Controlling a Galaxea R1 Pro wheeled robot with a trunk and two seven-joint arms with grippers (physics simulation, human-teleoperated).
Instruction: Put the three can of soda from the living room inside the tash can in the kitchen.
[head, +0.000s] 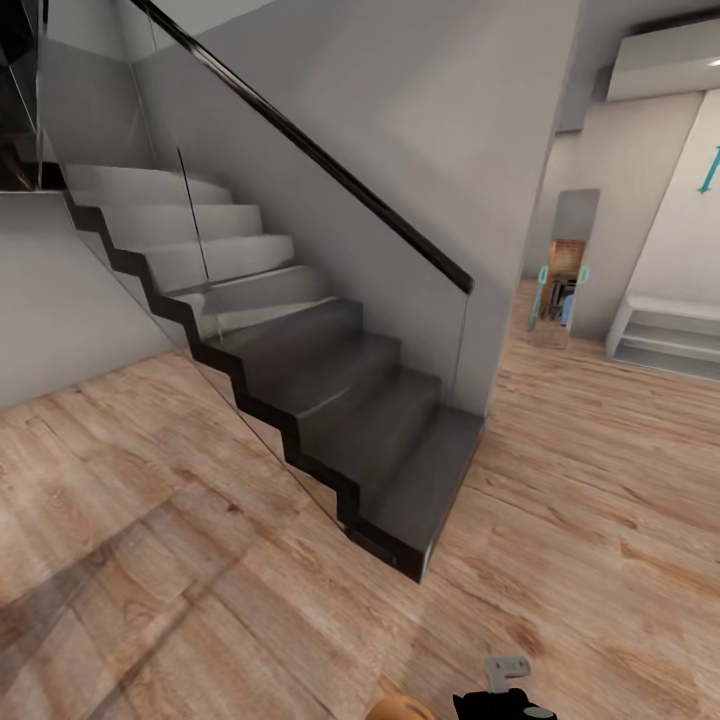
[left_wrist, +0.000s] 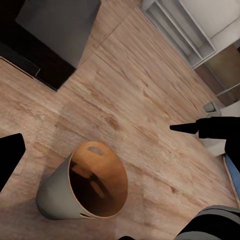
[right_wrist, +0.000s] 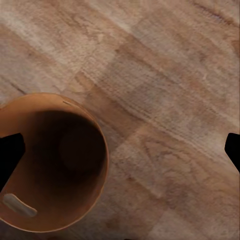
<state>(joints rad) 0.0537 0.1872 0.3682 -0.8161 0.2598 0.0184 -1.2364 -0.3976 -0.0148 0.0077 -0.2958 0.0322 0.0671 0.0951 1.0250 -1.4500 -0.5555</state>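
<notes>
Carrying stage — bin in sight, no cans.

Left hand (left_wrist: 95, 142) and right hand (right_wrist: 122, 150) spread wide, gripping nothing, hanging over the bin (left_wrist: 60, 192) — brown inside, seemingly empty — above the plank floor (left_wrist: 150, 100). Beyond, dark stairs (head: 350, 400) with glass rail. Likely mid-transit; next, heading on to find the cans.

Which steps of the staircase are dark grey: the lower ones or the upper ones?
The lowest steps, nearest the wood floor, are dark grey; the upper steps look pale.
</notes>
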